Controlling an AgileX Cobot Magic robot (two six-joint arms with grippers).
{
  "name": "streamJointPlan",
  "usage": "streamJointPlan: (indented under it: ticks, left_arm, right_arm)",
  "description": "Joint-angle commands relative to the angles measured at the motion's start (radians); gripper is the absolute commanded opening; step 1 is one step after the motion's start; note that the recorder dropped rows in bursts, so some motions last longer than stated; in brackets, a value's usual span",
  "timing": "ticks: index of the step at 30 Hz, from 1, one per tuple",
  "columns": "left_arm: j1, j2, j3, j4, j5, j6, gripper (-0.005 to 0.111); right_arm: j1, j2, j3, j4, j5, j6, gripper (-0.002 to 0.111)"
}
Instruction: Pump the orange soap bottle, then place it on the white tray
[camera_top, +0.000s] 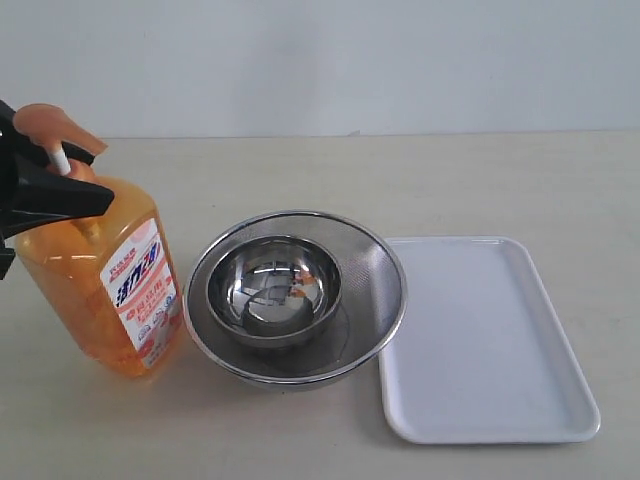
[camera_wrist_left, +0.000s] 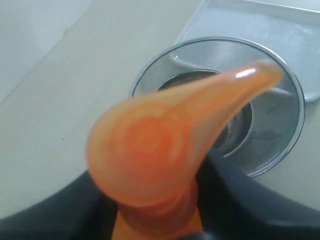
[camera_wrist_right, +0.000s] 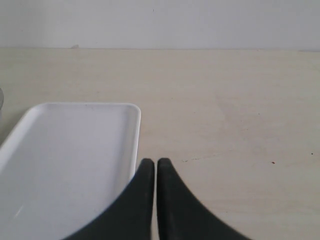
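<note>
The tall translucent orange plastic soap bottle (camera_top: 100, 290) stands at the left end of the pale beige table (camera_top: 400, 180), and from here it looks tipped a little; I can't tell whether its base is fully down. Its white-and-red label faces outward, and a white stem rises to the orange pump head (camera_top: 45, 122), whose spout points toward the bowls. The left claw (camera_top: 80, 175) is clamped on the neck just under that head, probably so the bottle can be steadied for pumping and then carried by the same grip. Just beside the bottle sits a round steel mesh strainer (camera_top: 375, 330) with a smaller shiny steel bowl (camera_top: 275, 290) nested inside. Beyond them lies the flat white rectangular plastic tray (camera_top: 490, 340), its near edge touching the strainer's rim. The right claw (camera_wrist_right: 151, 162) hovers near the tray's edge, jaws together and empty, apparently keeping out of the way.
</note>
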Motion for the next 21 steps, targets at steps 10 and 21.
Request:
streamJointPlan:
  ticks: [10, 21]
  left_arm:
    - [0.001, -0.006, -0.018, -0.046, 0.013, -0.025, 0.054]
    - [0.001, -0.051, -0.018, 0.118, -0.005, -0.16, 0.078]
  right_arm:
    - [0.002, -0.005, 0.0, -0.001, -0.01, -0.004, 0.0]
    - [0.002, -0.005, 0.0, -0.001, -0.01, -0.004, 0.0]
